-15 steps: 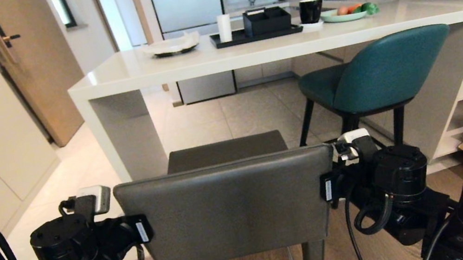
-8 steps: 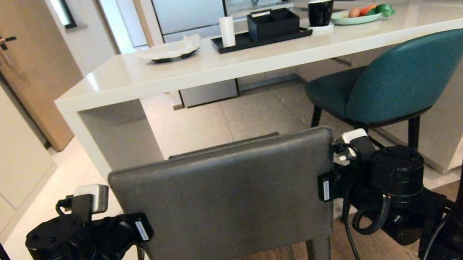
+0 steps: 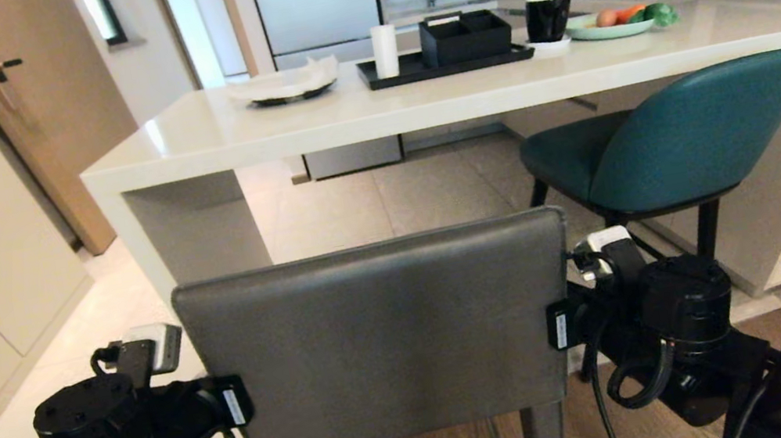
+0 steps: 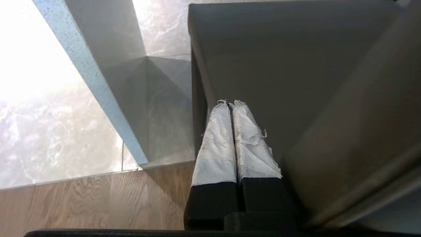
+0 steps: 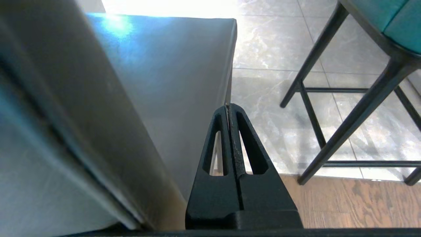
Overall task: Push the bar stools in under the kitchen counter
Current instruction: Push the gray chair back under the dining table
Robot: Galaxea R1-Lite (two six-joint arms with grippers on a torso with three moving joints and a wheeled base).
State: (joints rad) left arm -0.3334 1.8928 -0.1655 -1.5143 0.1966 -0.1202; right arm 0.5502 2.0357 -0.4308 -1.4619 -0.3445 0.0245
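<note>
Nearest the camera, the grey stool (image 3: 383,339) is standing on the wood floor with its square back filling the foreground; its seat is pointing toward the kitchen counter (image 3: 418,99) but is not yet lying beneath the slab. The left gripper (image 4: 233,105) is sitting at the left edge of the backrest, its taped fingers pressed together and gripping nothing — they are lying alongside the seat edge, apparently bracing it. The right gripper (image 5: 229,108) is mirroring this at the right edge, its black fingers likewise closed on nothing. Whether either is actually touching the leather cannot be told for certain.

Farther in and to the right, the teal stool (image 3: 670,136) is resting with its seat partly under the counter edge, its curved back projecting outward. Judged from this arrangement, the task is lying near its middle — the teal stool seems largely tucked in, while the grey one is needing a straight forward push.

On the counter top, a black tray (image 3: 444,66) is carrying a white cup (image 3: 385,51) and a black divided box (image 3: 465,37), contents hidden. A pale green plate (image 3: 616,26) is holding orange and green produce; a black mug (image 3: 547,18) is standing beside it
</note>
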